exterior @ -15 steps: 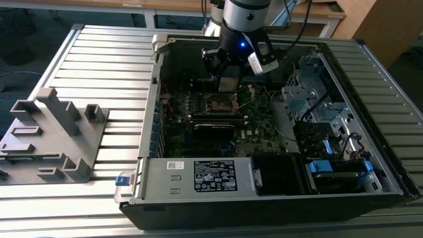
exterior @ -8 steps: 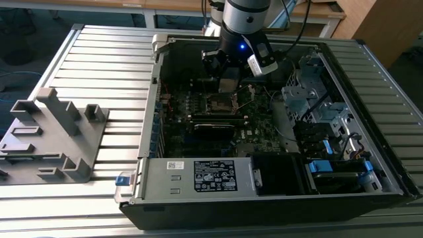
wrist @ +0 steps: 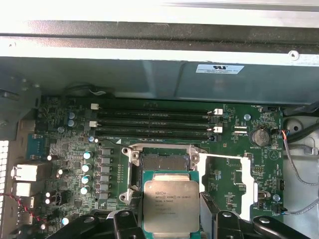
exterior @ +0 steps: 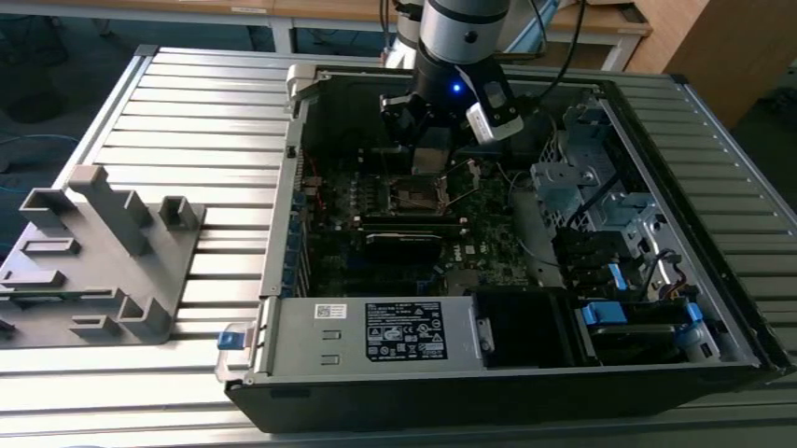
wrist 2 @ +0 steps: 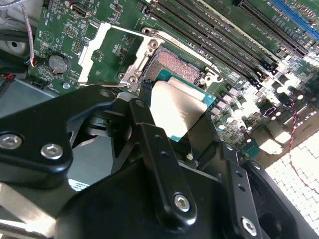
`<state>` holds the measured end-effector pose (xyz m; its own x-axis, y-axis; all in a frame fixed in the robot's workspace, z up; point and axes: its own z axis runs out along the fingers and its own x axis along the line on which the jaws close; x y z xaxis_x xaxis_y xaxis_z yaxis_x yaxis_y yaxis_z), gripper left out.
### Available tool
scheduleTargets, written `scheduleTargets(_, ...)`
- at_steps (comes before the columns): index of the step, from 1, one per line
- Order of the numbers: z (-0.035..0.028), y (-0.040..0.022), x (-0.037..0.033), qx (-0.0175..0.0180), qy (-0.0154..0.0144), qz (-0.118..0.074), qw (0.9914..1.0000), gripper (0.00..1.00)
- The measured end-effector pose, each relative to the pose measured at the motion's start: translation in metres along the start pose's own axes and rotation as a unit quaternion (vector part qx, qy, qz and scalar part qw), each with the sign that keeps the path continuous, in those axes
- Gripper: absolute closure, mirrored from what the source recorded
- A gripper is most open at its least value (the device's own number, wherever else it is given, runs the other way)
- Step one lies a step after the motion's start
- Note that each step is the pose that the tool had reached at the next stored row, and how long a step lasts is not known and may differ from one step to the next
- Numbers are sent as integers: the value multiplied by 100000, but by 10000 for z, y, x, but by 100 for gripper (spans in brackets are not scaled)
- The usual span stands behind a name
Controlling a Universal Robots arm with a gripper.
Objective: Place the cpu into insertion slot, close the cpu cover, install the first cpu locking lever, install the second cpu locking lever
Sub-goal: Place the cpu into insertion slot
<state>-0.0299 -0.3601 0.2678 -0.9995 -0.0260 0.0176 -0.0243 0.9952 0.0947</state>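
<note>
The cpu (wrist: 169, 199) is clamped by 2 opposite edges in the gripper (wrist: 172, 221), close above the insertion slot (wrist: 164, 162) and not yet seated. The cpu cover (wrist: 224, 157) is swung open, toward 3 o'clock in the exterior view, leaving the slot bare.

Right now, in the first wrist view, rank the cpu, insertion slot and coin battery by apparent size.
cpu, insertion slot: unranked; the cpu is nearer the camera and hides part of the slot.
coin battery: smallest.

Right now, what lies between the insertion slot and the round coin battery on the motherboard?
The cpu cover, swung open, sits between the insertion slot and the coin battery. Both wrist views show it.
</note>
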Motion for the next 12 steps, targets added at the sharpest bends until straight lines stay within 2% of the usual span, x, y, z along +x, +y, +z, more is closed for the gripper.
scheduleTargets(3,0,0,0,1,-3,28,100000,46)
scheduleTargets(8,6,-1,0,-46,-226,2376,99972,46)
scheduleTargets(12,15,-2,0,-104,-567,5952,99821,46)
